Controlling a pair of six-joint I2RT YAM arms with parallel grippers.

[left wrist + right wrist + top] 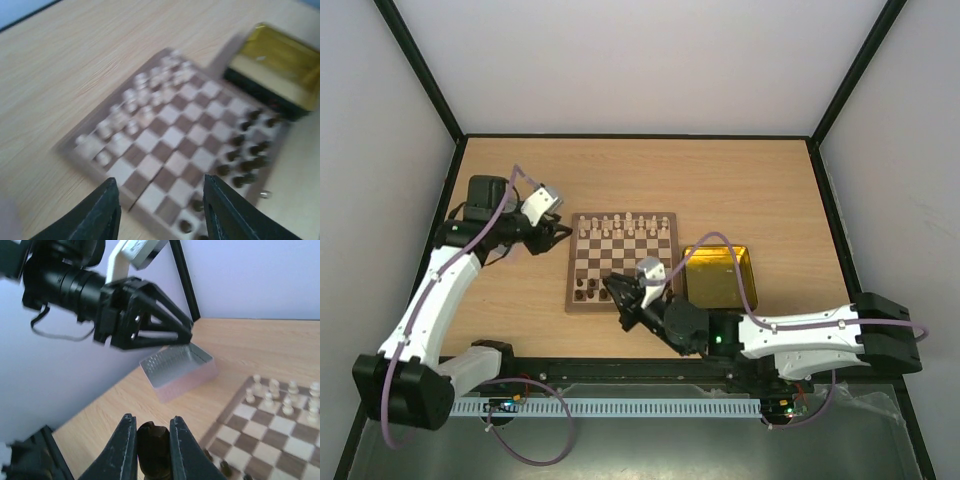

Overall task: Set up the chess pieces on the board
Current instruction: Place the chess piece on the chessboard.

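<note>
The left pincer [560, 234] hovers just off the board's [582, 308] far-left corner, fingers apart with nothing between them. Under it, off that same side of the board, an open, pinkish-white box stands on the table. Pale chess pieces [625, 228] fill the board's far rows; a few dark ones [588, 290] stand at its near-left corner. Above that near edge the right pincer [152, 421] is clamped on a dark brown piece [152, 447]. A yellow-lined tin [720, 275] sits just beside the board's right edge.

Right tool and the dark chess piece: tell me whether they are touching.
Touching. The right wrist view shows the dark chess piece pinched in the right tool, both fingers pressed against it with no gap on either side.
</note>
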